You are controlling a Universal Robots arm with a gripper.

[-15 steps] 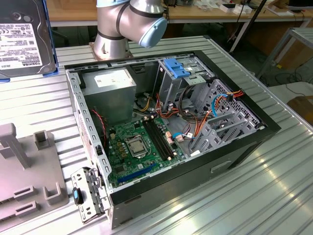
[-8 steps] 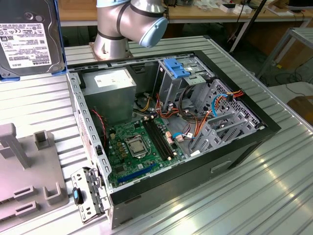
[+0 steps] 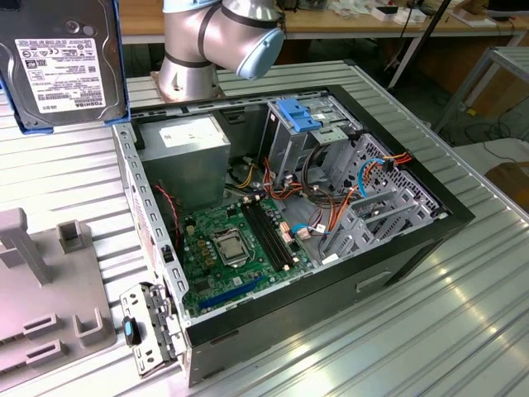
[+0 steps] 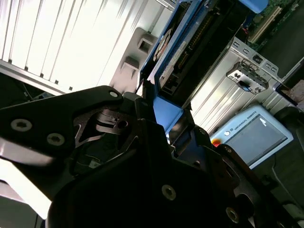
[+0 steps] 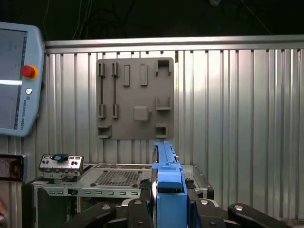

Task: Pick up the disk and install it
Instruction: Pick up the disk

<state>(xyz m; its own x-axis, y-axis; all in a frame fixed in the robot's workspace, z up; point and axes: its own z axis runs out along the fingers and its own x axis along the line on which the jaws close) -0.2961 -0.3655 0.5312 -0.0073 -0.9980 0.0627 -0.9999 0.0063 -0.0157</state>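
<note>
- Disk (image 3: 58, 62), in its blue frame, rides aloft in the hand (image 5: 167, 202), which clamps the frame's edge.
- Pickup looks done; carrying is the step in hand.
- Open computer case (image 3: 397, 273) sits on the worktop (image 3: 463, 331); seating likely demands rails squared to the drive cage (image 3: 388, 207).

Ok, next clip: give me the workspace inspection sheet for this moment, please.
Surface: ribbed metal table, carrying an open computer case.
Job's things: disk in blue frame, held up outside the case.
Clutter: grey fixture tray beside the case.
Gripper: jaws shut on the disk's frame.
Cables: orange, red and blue wires loose inside the case.
Surroundings: teach pendant; workbenches behind.
</note>
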